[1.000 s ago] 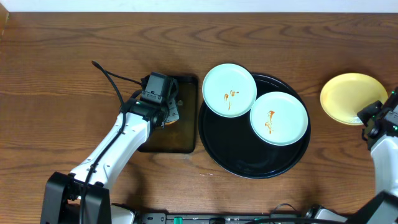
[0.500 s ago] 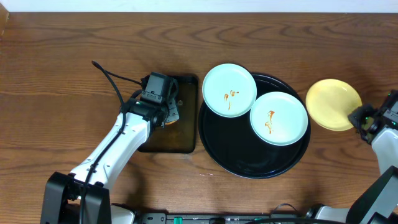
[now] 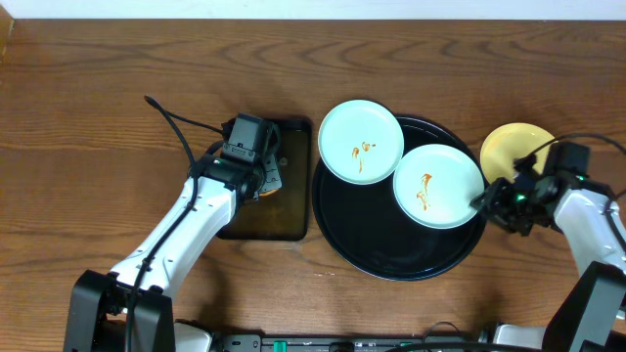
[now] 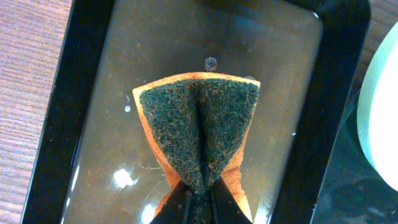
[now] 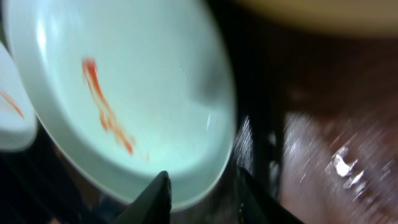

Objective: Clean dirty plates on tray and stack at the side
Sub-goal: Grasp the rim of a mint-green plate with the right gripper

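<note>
Two pale mint plates with orange smears lie on the round black tray (image 3: 391, 256): one at its upper left (image 3: 360, 140), overhanging the rim, one at its right (image 3: 438, 186). The yellow plate (image 3: 516, 147) lies on the table just right of the tray, partly hidden by my right arm. My right gripper (image 3: 486, 200) is open at the right mint plate's right edge; in the right wrist view (image 5: 202, 199) its fingers stand on either side of that plate's rim (image 5: 205, 168). My left gripper (image 3: 262, 176) is shut on a folded green-and-orange sponge (image 4: 199, 134).
The sponge hangs over a small rectangular black tray (image 3: 293, 220) holding shallow liquid (image 4: 149, 62), just left of the round tray. A black cable (image 3: 176, 122) runs along my left arm.
The yellow plate has slid left to beside the round tray. My right gripper has left it and moved left to the right mint plate's edge. The left arm has not moved.
</note>
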Controlling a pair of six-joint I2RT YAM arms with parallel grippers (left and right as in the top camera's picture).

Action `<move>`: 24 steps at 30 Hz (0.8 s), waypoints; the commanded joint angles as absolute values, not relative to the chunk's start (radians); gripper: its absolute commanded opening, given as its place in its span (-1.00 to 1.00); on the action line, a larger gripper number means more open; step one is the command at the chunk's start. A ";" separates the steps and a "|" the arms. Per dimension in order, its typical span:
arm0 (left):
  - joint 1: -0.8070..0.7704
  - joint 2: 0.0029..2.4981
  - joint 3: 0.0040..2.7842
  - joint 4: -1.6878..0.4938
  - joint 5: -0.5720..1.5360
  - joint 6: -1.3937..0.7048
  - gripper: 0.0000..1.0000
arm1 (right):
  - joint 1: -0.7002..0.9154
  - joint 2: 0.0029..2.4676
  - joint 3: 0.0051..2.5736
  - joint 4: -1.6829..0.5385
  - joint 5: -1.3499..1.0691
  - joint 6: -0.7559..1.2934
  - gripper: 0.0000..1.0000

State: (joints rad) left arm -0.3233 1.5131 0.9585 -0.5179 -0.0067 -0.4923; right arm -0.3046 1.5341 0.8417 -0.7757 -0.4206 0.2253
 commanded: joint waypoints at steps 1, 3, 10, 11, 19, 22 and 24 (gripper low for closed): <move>-0.319 1.518 0.948 -0.519 -0.019 -0.475 -0.85 | -0.245 1.516 0.853 -0.830 -0.374 0.214 -0.42; -0.319 1.518 0.948 -0.519 -0.019 -0.475 -0.85 | -0.218 1.517 0.849 -0.851 -0.328 0.262 -0.41; -0.319 1.518 0.948 -0.519 -0.019 -0.476 -0.85 | -0.155 1.517 0.803 -0.835 -0.314 0.360 -0.40; -0.319 1.518 0.948 -0.519 -0.019 -0.476 -0.85 | -0.149 1.517 0.796 -0.828 -0.309 0.370 -0.40; -0.319 1.518 0.948 -0.520 -0.019 -0.476 -0.85 | -0.103 1.517 0.749 -0.748 -0.278 0.443 -0.41; -0.319 1.518 0.948 -0.520 -0.019 -0.475 -0.85 | -0.082 1.517 0.732 -0.711 -0.277 0.457 -0.49; -0.319 1.518 0.948 -0.520 -0.019 -0.476 -0.85 | -0.068 1.517 0.724 -0.704 -0.277 0.459 -0.63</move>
State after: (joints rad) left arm -0.3233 1.5131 0.9581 -0.5175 -0.0071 -0.4923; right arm -0.0917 1.5307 0.7410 -0.7094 -0.2874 0.4305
